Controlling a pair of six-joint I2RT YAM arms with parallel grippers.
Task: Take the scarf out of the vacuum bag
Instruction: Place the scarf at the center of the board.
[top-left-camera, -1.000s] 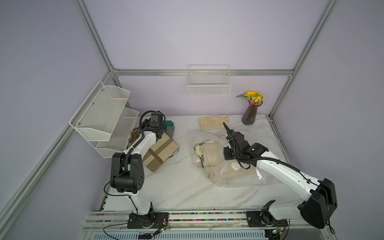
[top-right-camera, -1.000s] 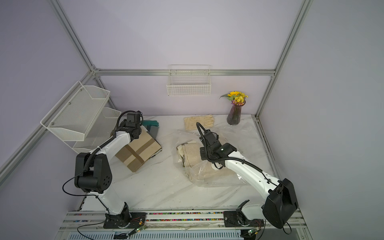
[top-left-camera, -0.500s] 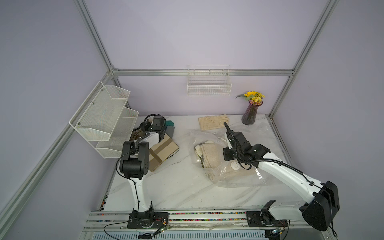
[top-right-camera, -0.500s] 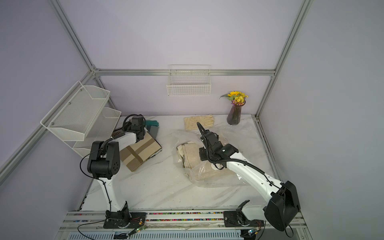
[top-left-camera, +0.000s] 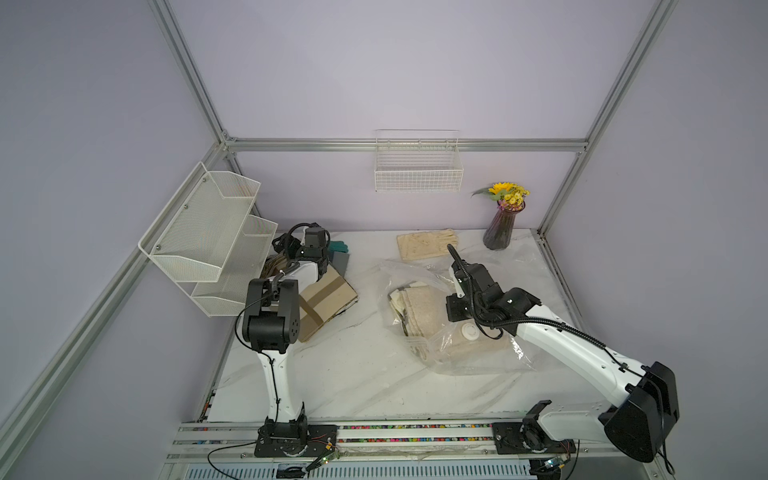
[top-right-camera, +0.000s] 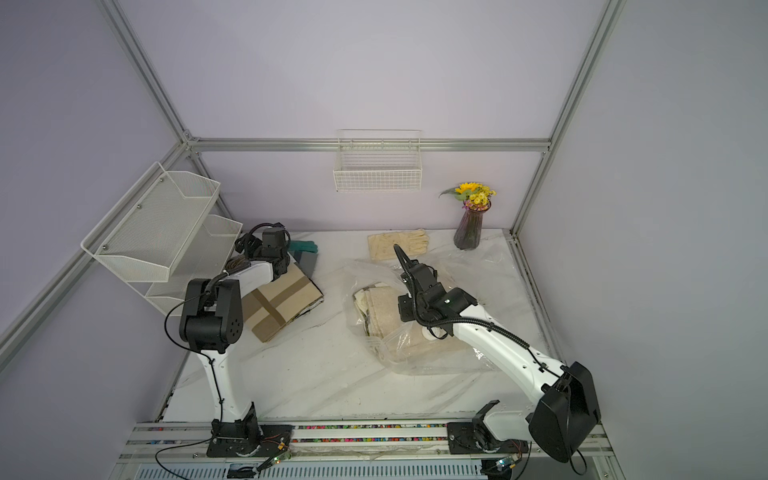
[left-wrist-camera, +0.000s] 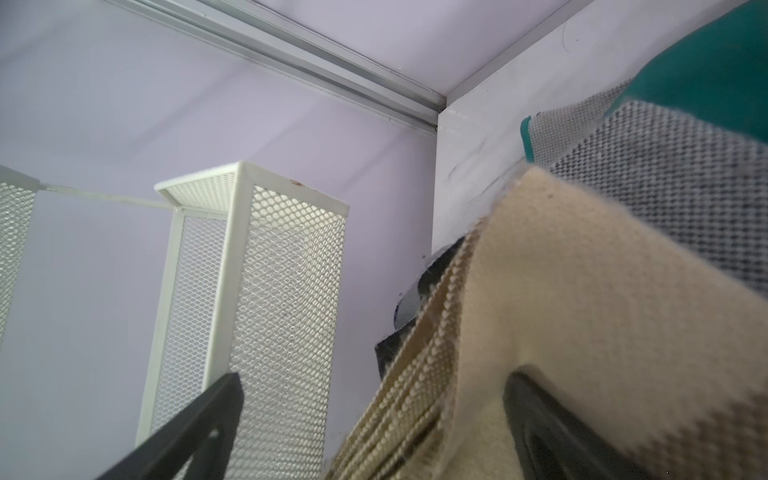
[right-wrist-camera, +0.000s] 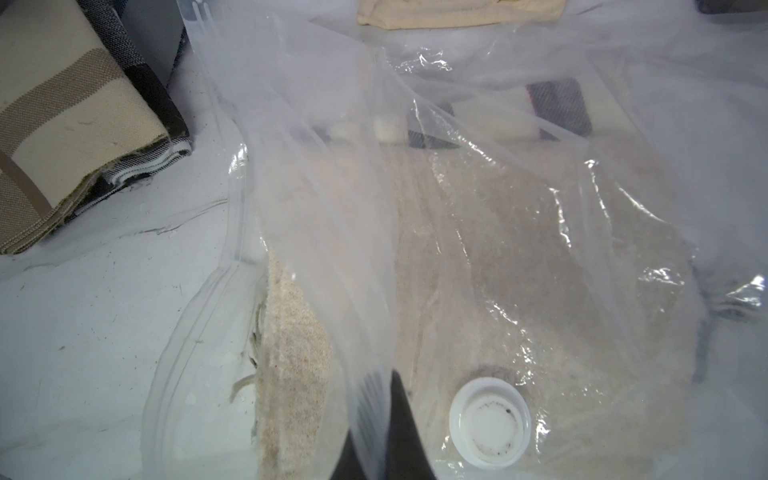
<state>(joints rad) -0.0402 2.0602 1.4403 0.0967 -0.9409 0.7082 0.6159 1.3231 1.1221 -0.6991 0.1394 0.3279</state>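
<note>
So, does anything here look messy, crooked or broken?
Only the vacuum bag: it lies crumpled with its mouth gaping, one layer pinched up by the right gripper, beige fabric inside. Nothing looks spilled or broken.

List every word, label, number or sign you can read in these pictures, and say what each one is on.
No text here can be read.
On the vacuum bag: a small dark mark on the plastic in both top views, too small to read.
On the white valve cap: nothing printed, only dark specks.

Lab test cell (aluminium frame (top-left-camera: 399, 144))
</note>
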